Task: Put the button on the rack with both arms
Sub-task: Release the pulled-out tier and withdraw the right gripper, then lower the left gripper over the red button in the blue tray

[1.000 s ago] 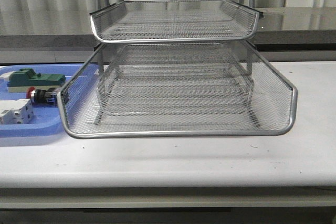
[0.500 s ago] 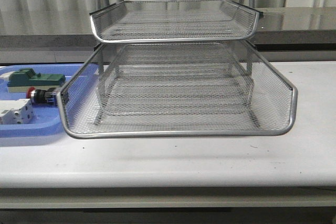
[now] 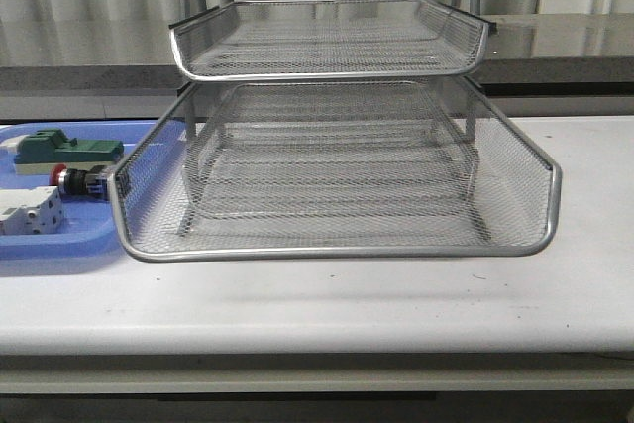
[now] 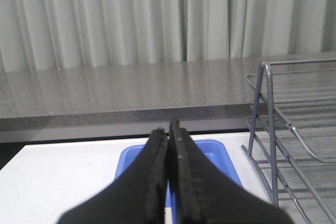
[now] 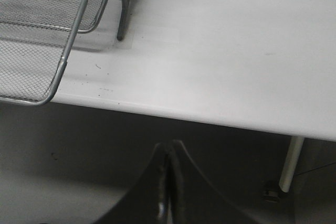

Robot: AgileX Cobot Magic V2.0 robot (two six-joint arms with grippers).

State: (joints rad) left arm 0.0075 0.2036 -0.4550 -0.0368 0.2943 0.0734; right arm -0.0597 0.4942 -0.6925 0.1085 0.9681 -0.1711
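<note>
The button (image 3: 77, 180), red cap with a dark body, lies on its side in the blue tray (image 3: 59, 245) at the table's left. The silver wire-mesh rack (image 3: 337, 175) fills the middle of the table; its side shows in the left wrist view (image 4: 294, 140) and a corner in the right wrist view (image 5: 37, 40). Neither arm appears in the front view. My left gripper (image 4: 168, 129) is shut and empty, held high in front of the blue tray (image 4: 218, 153). My right gripper (image 5: 169, 153) is shut and empty, above and in front of the table's front edge.
A green block (image 3: 59, 149) and a white block (image 3: 30, 215) share the blue tray with the button. The white table (image 3: 327, 294) runs to a grey ledge and curtains behind. A table leg (image 5: 290, 171) shows under the front edge.
</note>
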